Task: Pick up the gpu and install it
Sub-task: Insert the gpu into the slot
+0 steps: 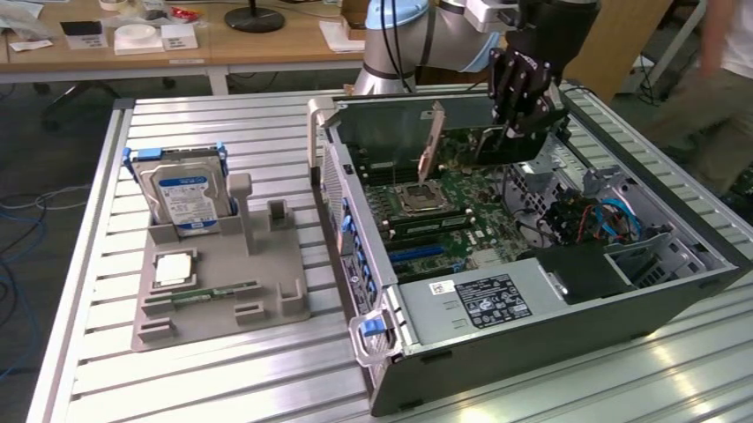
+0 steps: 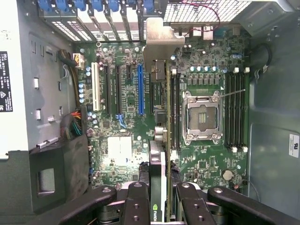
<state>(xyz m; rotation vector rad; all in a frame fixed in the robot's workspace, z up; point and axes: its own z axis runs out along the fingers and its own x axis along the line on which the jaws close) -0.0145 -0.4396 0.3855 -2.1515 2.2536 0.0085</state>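
gripper [image 2: 161, 186]: one, nearest the wrist camera; its two black fingers [image 2: 138, 190] are clamped on either side of the gpu [image 2: 158, 161]
gpu: one, black, held upright on edge above the board [image 2: 126, 117]; it runs between the blue slot [image 2: 139, 89] and the socket [image 2: 201, 117], and its silvery bracket points at the rear wall of the case [image 1: 553, 344]; whether its lower edge sits in a slot cannot be told
case: one, lying open on its side on the table [image 1: 212, 379]; in the exterior view the gripper hangs over its 12 o'clock part
board: one, green, on the case floor
socket: one, square and metal-framed, just beside the gpu
slots: one blue slot and one white slot [image 2: 96, 89], with black ones between them
power supply [image 1: 477, 300]: one grey box with a label, at the case's 6 o'clock in the exterior view
holder [image 1: 224, 300]: one, grey, on the table at 9 o'clock from the case in the exterior view, apart from it
hard drive [image 1: 182, 198]: one, silver with a blue label, standing upright at the holder's 12 o'clock end
chip [image 1: 173, 269]: one silvery square, lying flat on the holder at 6 o'clock from the hard drive
memory stick [image 1: 214, 291]: one, narrow and green, lying flat at 5 o'clock from the chip
table: one, ribbed metal
person [image 1: 711, 88]: one, at 2 o'clock from the case in the exterior view
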